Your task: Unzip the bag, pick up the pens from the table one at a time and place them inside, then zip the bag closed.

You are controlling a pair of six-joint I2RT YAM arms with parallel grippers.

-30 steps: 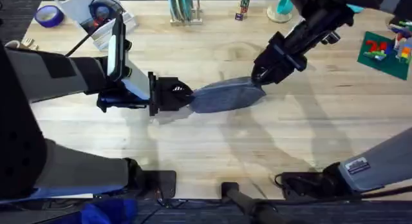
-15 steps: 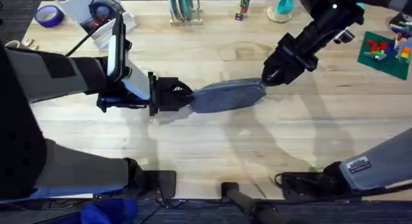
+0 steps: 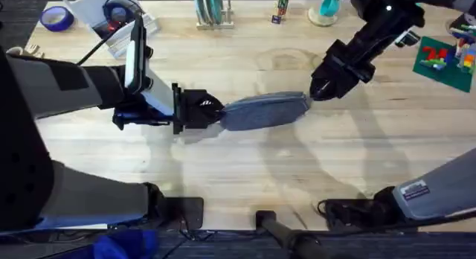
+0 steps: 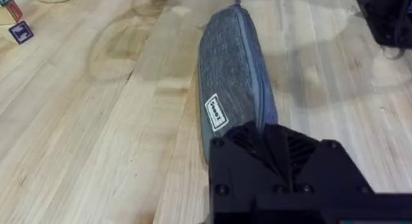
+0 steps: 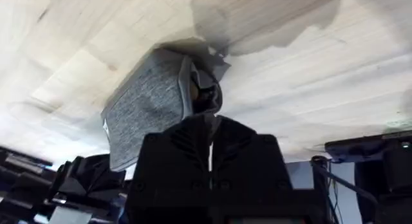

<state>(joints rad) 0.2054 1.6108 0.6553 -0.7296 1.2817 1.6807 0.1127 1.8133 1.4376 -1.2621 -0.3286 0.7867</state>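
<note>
left gripper [image 3: 212, 110] clamped on bag [image 3: 264, 111] end, right gripper [image 3: 316, 90] pinching its zipper end, left wrist shows white label [image 4: 216, 112]

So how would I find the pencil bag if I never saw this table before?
Start at the big light-wood table and look to its middle, between the two black robot grippers. The bag is the long grey-blue fabric pouch with rounded ends held up off the table there. Nothing else is soft and grey with a zipper and a small white label.

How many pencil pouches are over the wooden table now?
1. The oblong grey-blue fabric pouch is held up over mid-table, between the left tool at one end and the right tool at the other. No second pouch is visible.
</note>
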